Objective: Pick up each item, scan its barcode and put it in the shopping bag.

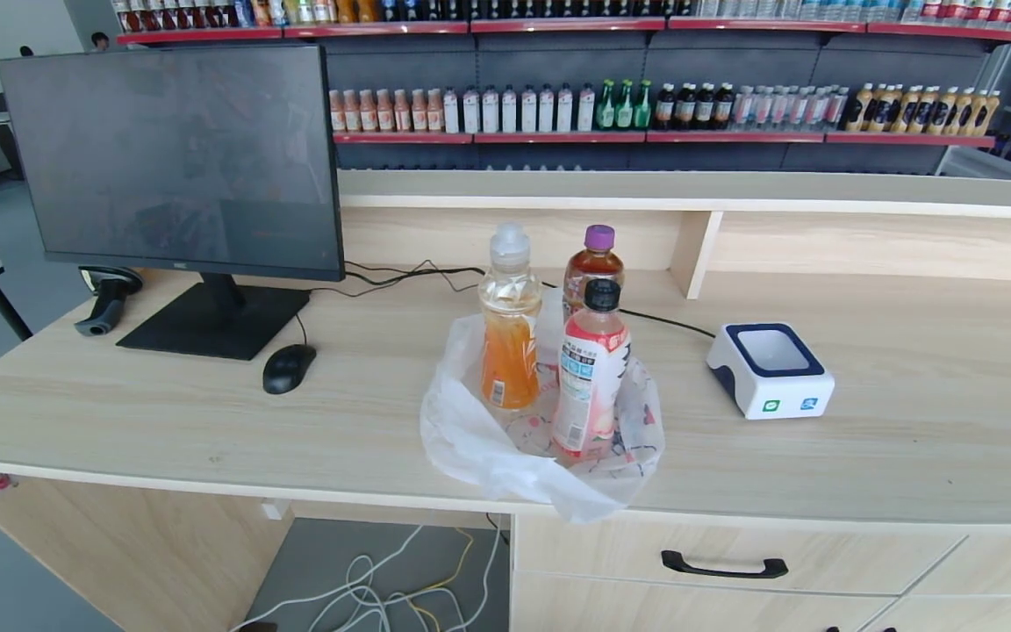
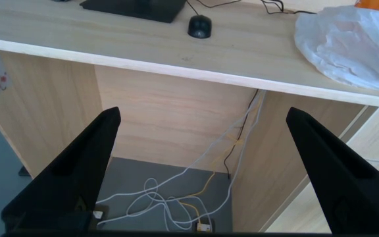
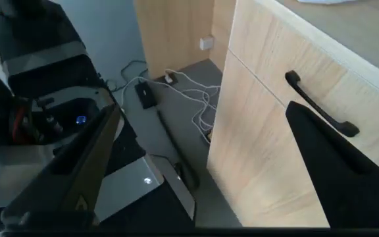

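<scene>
On the counter, right by its front edge, sits the white shopping bag. Three bottles stand up inside it: the orange bottle, the pink bottle in front, and the brown bottle with a purple cap behind. We see no other item lying out to pick, so we think the packing is about done. We cannot tell if each one got scanned. The scanner sits near the bag, on its right.

If we lift an arm, we should come up slowly and well away from the bag. It hangs a little over the edge, and tall bottles tip easily.

Our left gripper hangs low in front of the counter, jaws wide apart, holding nothing. Our right gripper hangs low by the drawer, jaws wide apart too, touching nothing.
</scene>
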Controlling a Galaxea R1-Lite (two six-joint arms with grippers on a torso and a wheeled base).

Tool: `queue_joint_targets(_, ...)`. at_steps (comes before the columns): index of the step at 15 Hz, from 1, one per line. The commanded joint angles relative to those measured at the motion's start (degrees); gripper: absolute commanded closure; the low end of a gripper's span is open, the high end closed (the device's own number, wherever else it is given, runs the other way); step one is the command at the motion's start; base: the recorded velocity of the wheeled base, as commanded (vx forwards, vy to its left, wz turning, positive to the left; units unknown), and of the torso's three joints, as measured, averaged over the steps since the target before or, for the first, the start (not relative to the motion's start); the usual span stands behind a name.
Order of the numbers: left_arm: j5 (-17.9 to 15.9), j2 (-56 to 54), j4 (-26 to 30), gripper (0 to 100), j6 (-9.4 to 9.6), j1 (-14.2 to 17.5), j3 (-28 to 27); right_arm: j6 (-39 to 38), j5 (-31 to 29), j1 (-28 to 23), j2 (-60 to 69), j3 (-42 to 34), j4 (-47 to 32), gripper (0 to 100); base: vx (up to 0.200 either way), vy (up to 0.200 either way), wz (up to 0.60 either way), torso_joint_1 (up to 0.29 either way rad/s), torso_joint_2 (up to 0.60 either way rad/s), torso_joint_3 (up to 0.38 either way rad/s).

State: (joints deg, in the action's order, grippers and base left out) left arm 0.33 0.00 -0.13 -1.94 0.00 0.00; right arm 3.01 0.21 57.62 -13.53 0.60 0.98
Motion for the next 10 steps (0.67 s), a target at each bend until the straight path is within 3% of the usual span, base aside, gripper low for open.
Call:
queue_joint_targets(1, 0.0, 0.0, 0.0, 0, 0.0, 0.0, 0.0, -2.1, 0.1, -7.1, 2.9, -0.6, -1.0, 0, 0.0, 0.0, 0.0, 0.0, 0.0, 0.0)
queue_joint_targets(3, 0.0, 0.1, 0.0, 0, -0.08, 0.0, 0.0, -1.1, 0.1, -30.1, 1.0, -0.6, -1.1, 0, 0.0, 0.0, 0.0, 0.0, 0.0, 0.0)
queue_joint_targets(4, 0.0, 0.0, 0.0, 0, -0.17, 0.0, 0.0, -1.0, 0.1, -37.9, 1.0, -0.6, -1.1, 0, 0.0, 0.0, 0.0, 0.0, 0.0, 0.0)
queue_joint_targets(5, 0.0, 0.1, 0.0, 0, -0.17, 0.0, 0.0, -0.8, 0.1, -49.8, 1.5, -0.6, -1.1, 0, 0.0, 0.0, 0.0, 0.0, 0.0, 0.0)
queue_joint_targets(7, 0.0, 0.0, 0.0, 0, 0.0, -0.1, 0.0, -0.9, 0.1, -56.6, 5.4, -0.6, -1.1, 0, 0.0, 0.0, 0.0, 0.0, 0.0, 0.0)
queue_joint_targets(9, 0.0, 0.0, 0.0, 0, 0.0, -0.1, 0.0, -0.8, 0.1, -59.0, 10.5, -0.6, -1.1, 0, 0.0, 0.0, 0.0, 0.0, 0.0, 0.0)
queue_joint_targets(10, 0.0, 0.0, 0.0, 0, 0.0, -0.1, 0.0, -1.0, -0.5, -58.7, 12.2, -0.6, -1.2, 0, -0.2, 0.0, 0.0, 0.007, 0.0, -0.002)
